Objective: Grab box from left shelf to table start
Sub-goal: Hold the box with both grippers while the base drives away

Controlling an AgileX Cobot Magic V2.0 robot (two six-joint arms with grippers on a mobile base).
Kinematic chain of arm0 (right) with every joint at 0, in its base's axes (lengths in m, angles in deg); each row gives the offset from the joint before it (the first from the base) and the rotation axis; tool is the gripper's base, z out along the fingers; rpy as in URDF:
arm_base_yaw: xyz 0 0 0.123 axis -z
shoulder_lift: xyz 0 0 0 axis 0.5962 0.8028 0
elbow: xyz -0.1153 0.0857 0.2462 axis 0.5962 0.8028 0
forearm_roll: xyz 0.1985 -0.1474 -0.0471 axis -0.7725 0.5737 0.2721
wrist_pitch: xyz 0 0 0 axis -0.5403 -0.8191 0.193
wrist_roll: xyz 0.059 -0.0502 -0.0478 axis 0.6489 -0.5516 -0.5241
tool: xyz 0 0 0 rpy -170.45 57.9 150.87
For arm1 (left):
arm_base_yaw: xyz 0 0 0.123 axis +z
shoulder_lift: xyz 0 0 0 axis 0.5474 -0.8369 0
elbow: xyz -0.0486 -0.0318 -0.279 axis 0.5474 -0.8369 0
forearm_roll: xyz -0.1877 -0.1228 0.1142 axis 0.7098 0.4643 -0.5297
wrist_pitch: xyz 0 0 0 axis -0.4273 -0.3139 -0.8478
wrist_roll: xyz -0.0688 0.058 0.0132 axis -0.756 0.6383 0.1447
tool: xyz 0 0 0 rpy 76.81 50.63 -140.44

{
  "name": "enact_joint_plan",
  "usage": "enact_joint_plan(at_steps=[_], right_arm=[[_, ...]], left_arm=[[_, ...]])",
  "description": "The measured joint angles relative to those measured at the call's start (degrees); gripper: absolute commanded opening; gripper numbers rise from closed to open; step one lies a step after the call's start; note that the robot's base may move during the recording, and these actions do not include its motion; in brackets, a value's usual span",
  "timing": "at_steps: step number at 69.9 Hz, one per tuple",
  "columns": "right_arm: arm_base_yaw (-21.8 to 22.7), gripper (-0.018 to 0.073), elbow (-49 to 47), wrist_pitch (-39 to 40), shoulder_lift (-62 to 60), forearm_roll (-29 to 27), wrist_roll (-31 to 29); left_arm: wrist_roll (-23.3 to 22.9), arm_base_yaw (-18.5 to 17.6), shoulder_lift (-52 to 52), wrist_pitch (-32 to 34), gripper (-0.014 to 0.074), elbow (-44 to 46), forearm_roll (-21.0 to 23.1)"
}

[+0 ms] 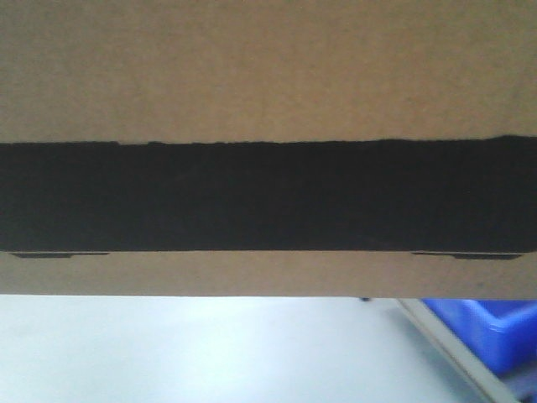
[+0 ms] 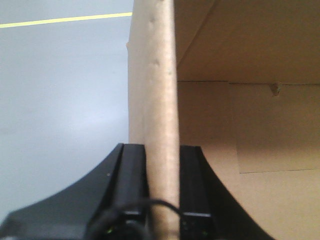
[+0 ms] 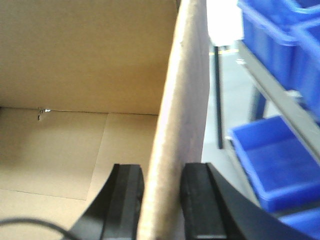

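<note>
The box is filling the near view, its lower edge showing over the pale floor. The left gripper is pinching one cardboard wall between its fingers, and the right gripper is clamping the opposite wall. Blue bins are sitting in the shelf at the right.

Surfaces noted: large brown corrugated cardboard box — matt, fibrous paper board, its wall edge lightly dimpled, black printed band equally matt; rectangular blue bins smooth, slightly glossy plastic; pale grey floor smooth with soft sheen.
</note>
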Motion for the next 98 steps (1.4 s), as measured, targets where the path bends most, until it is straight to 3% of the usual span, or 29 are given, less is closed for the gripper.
enact_joint_plan(at_steps=[98], right_arm=[[0.00,0.0057,0.00,0.00,0.00,0.00,-0.11]], left_arm=[[-0.11,0.00,0.00,-0.12,-0.0104,0.00,0.04]])
